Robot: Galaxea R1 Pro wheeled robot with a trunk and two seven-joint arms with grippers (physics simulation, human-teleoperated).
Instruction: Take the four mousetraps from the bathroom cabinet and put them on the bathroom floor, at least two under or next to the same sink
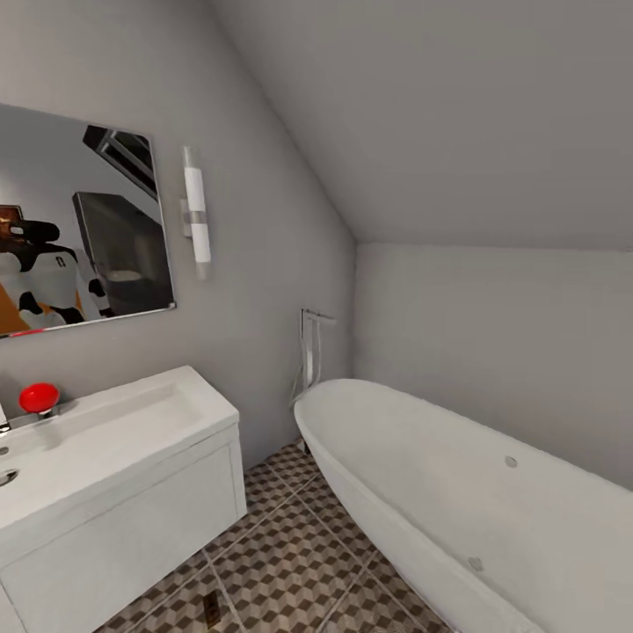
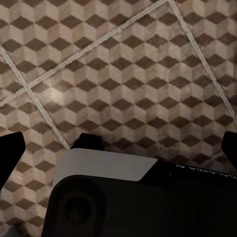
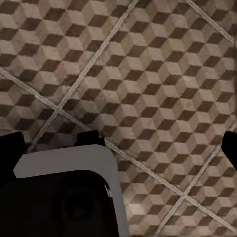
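Note:
One mousetrap, a tiny dark brown rectangle, lies flat on the bathroom floor just in front of the white vanity of the bathroom sink. The cabinet under the sink is in view. In the left wrist view my left gripper hangs open over the cube-patterned tiles, its dark fingertips at the picture's two sides and nothing between them. My right gripper is likewise open and empty above the tiles, with one fingertip at the edge.
A rounded white bathtub fills the right side, with a chrome floor tap at its far end. A mirror and a wall lamp hang above the sink. A red knob sits on the basin's back edge. A narrow strip of tiles runs between vanity and tub.

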